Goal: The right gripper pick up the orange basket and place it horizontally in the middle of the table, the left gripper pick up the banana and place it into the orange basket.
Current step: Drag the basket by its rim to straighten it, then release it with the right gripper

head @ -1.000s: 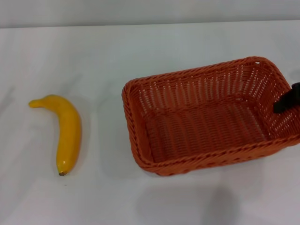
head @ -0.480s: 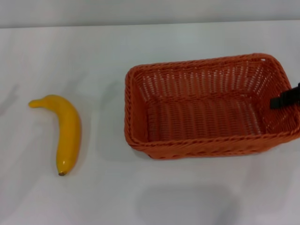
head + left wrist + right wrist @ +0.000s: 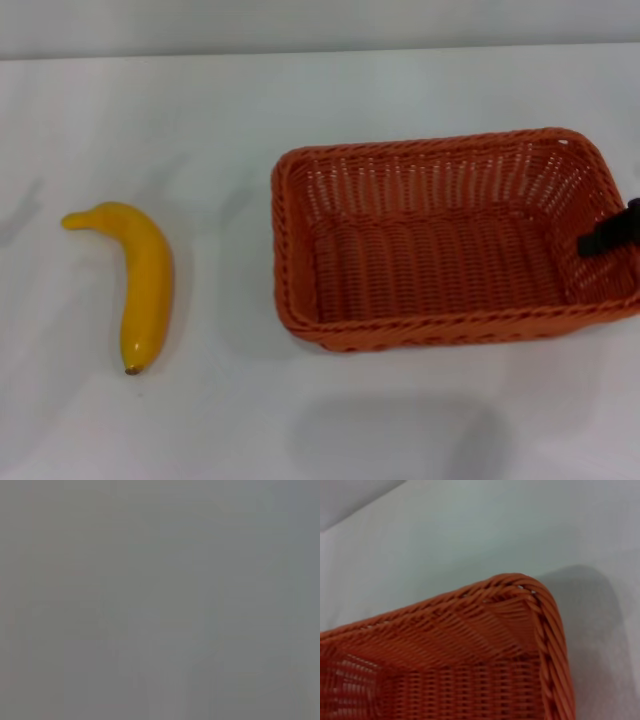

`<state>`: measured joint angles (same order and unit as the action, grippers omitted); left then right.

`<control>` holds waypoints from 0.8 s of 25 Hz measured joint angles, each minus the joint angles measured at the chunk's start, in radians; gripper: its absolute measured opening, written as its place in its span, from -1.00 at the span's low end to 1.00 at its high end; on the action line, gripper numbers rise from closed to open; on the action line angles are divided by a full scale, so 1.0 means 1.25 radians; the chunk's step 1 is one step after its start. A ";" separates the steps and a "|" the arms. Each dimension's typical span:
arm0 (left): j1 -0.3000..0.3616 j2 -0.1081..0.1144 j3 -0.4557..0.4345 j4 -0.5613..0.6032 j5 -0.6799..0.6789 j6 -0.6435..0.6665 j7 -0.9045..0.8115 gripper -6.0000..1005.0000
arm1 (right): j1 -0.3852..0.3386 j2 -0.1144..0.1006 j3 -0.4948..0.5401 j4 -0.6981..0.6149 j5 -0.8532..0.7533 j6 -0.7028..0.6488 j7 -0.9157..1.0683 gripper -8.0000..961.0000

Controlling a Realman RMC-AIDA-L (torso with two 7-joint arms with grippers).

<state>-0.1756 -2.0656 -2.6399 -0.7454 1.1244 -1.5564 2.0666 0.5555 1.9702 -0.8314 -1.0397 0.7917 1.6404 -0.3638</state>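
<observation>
Right jaws (image 3: 607, 234) grip the woven orange wicker basket's (image 3: 440, 250) right rim; a glossy yellow banana (image 3: 140, 280) lies well apart on the white counter (image 3: 300, 110).

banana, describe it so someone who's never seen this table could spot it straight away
On the white table, look left of the big orange basket, with bare tabletop between them. The banana lies there alone: smooth, yellow and curved, with a dark tip at its near end.

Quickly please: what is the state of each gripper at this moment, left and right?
Left gripper: not in view.
Right gripper: at the right-hand wall of the orange basket; it grips the wall.
</observation>
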 joint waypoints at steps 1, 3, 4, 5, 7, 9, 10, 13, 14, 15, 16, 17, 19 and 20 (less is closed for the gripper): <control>0.000 0.000 0.000 0.000 0.000 0.000 0.000 0.69 | 0.001 -0.004 0.001 0.014 0.019 0.005 -0.005 -0.46; -0.001 0.000 0.000 0.000 0.000 0.000 0.000 0.69 | 0.006 -0.015 -0.002 0.052 0.057 0.017 -0.023 -0.44; -0.002 0.000 -0.001 0.000 0.000 0.000 0.001 0.69 | 0.009 -0.019 -0.003 0.067 0.068 0.022 -0.033 -0.43; -0.003 0.000 -0.002 0.000 0.000 0.000 0.002 0.69 | 0.014 -0.021 -0.004 0.083 0.073 0.025 -0.044 -0.42; -0.005 0.000 -0.002 0.000 0.000 0.003 0.003 0.69 | 0.021 -0.028 -0.003 0.100 0.070 0.025 -0.056 -0.40; -0.008 -0.001 -0.002 0.000 0.000 0.005 0.004 0.69 | 0.027 -0.037 0.000 0.102 0.063 0.014 -0.055 -0.38; -0.009 -0.001 -0.002 0.000 0.000 0.005 0.004 0.69 | 0.028 -0.042 -0.002 0.098 0.059 0.009 -0.053 -0.37; -0.010 -0.001 -0.003 -0.001 -0.003 0.003 0.002 0.69 | 0.036 -0.048 -0.008 0.087 0.045 0.010 -0.059 -0.37; -0.010 -0.001 -0.004 -0.001 -0.006 0.001 0.001 0.69 | 0.041 -0.048 -0.010 0.086 0.038 0.012 -0.071 -0.37; -0.010 -0.001 -0.004 -0.001 -0.006 0.001 0.001 0.69 | 0.046 -0.046 -0.010 0.085 0.028 0.013 -0.084 -0.37; -0.011 -0.001 -0.004 -0.001 -0.010 0.000 0.001 0.69 | 0.052 -0.044 -0.012 0.083 0.013 0.011 -0.096 -0.38; -0.011 -0.001 -0.004 -0.001 -0.011 0.000 0.001 0.68 | 0.058 -0.042 -0.014 0.081 -0.002 0.010 -0.105 -0.39; -0.012 -0.002 -0.004 -0.001 -0.011 0.001 0.001 0.68 | 0.073 -0.041 -0.018 0.075 -0.056 0.005 -0.112 -0.40; -0.013 -0.003 -0.004 -0.001 -0.011 0.002 0.001 0.68 | 0.084 -0.039 -0.020 0.071 -0.090 0.004 -0.116 -0.41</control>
<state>-0.1914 -2.0691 -2.6446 -0.7472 1.1108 -1.5537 2.0679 0.6605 1.9210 -0.8558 -0.9512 0.6798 1.6452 -0.5082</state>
